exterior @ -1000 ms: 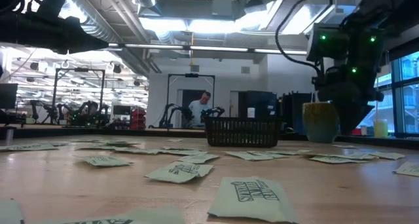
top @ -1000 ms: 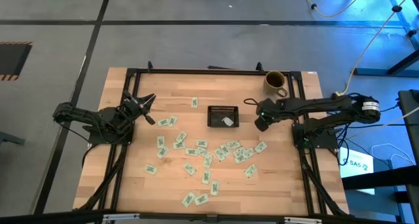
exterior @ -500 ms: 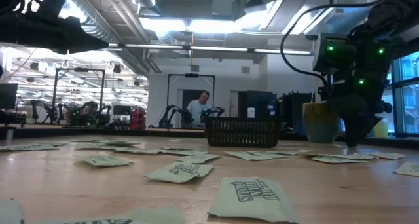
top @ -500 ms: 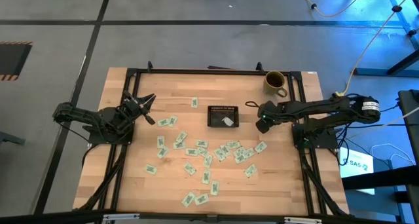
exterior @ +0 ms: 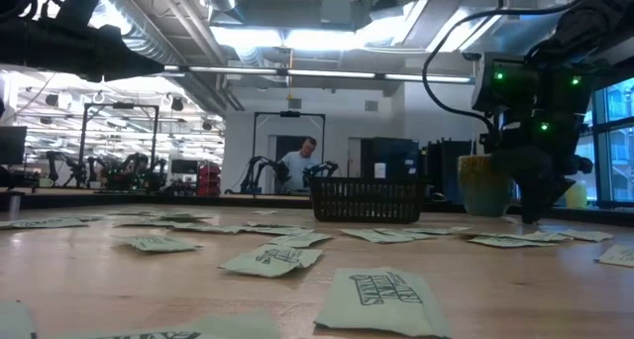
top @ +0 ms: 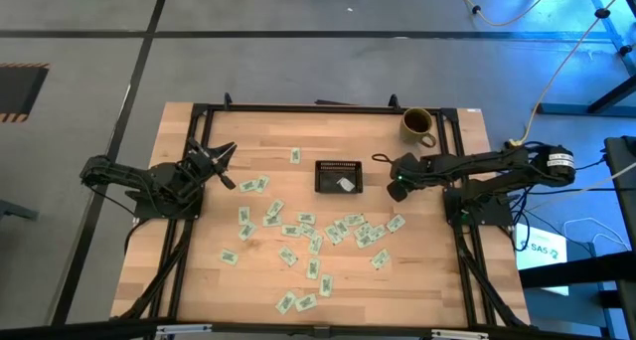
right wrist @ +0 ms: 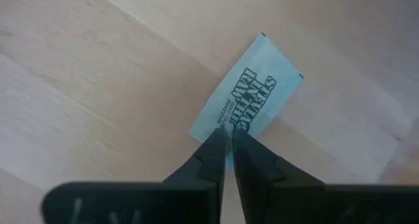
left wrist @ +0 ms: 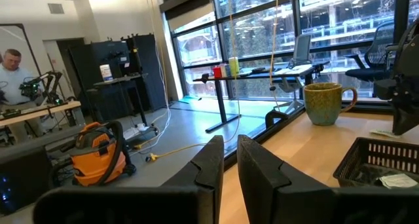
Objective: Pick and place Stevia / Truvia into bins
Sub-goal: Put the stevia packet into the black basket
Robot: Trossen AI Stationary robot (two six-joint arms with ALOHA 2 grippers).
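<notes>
Right gripper (right wrist: 228, 137) is down at the table (top: 199, 260), its fingers clenched on the near edge of one Stevia packet (right wrist: 252, 96), which lies flat on the wood, print side up. A second ago this gripper hung higher, with its fingers wider apart; it has since descended to the surface and closed. In judgement, the pinch is made but the lift is not, and since the hold is on the edge only, the packet may slip or fold when raised. Just beside the gripper, toward the table's middle, stands the black tray (top: 338, 165), with one white packet inside (top: 345, 184); its contents are unchanged over the interval. The loose packets (top: 298, 231) lie scattered across the middle and front of the table, none visibly shifted, so nearly all of the task remains. Beyond the tray on the far side, the left gripper (top: 221, 166) waits off the surface, fingers slightly apart and holding nothing, in the same position as before. An olive mug (top: 417, 123) stands at the back edge.
</notes>
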